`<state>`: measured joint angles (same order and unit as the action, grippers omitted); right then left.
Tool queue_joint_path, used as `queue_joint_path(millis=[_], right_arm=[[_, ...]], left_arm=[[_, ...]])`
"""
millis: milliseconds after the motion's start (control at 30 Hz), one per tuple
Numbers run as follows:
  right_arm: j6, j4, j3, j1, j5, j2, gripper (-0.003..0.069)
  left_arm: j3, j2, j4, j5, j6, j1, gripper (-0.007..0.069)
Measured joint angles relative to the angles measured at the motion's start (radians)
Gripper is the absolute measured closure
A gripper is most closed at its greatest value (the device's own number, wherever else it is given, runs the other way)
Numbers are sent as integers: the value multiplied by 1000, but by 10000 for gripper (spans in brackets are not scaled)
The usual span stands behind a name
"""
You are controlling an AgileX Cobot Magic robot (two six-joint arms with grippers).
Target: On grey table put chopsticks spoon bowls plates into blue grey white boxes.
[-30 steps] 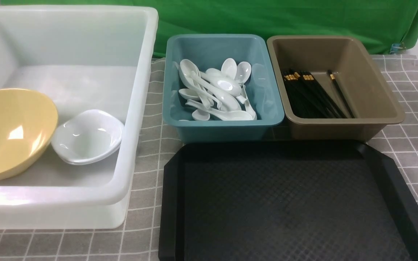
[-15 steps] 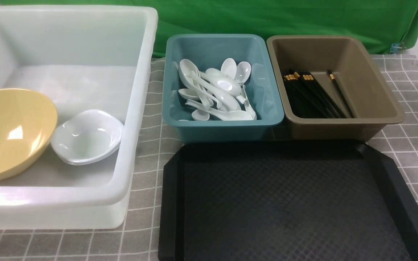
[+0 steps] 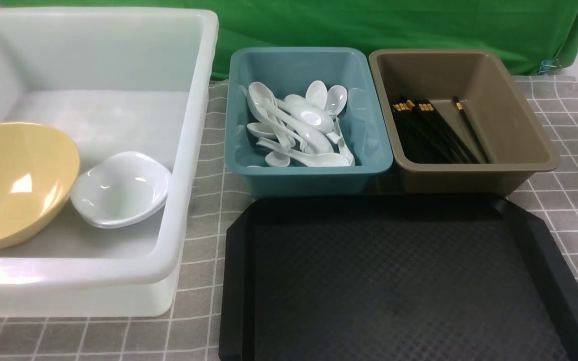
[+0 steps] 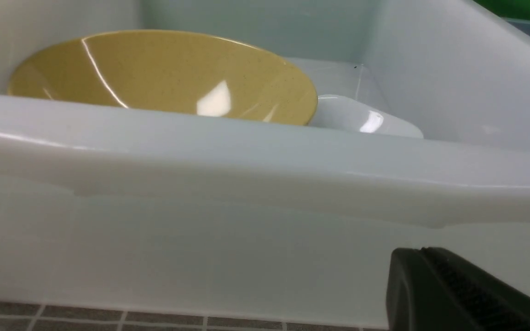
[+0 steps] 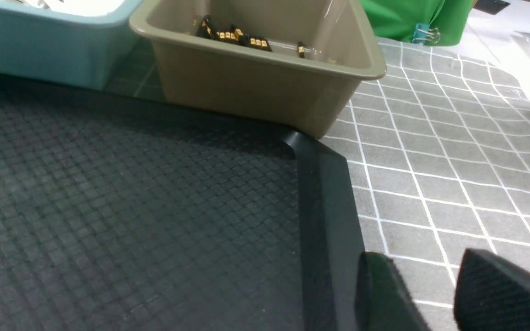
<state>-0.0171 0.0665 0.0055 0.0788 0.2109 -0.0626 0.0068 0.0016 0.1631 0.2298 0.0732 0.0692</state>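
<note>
Now the yellow bowl (image 3: 15, 183) leans inside the white box (image 3: 188, 150), touching the stacked white plates (image 3: 121, 189) beside it. White spoons (image 3: 299, 128) fill the blue box (image 3: 369, 145); black chopsticks (image 3: 432, 131) lie in the grey box (image 3: 520, 125). All sit on the grey desk (image 3: 570, 200), behind or to the left of a black tray (image 3: 399, 281). Left tool (image 4: 458, 294), closed and empty, hangs outside the white box's wall. Right tool (image 5: 435, 294), partly spread and empty, hangs over the tray's edge.
</note>
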Motion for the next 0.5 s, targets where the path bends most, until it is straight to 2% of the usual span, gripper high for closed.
queue_joint_path(millis=[500], right_arm=[[0, 0, 0, 0, 0, 0, 419]], left_arm=[[0, 0, -1, 1, 20, 0, 622]])
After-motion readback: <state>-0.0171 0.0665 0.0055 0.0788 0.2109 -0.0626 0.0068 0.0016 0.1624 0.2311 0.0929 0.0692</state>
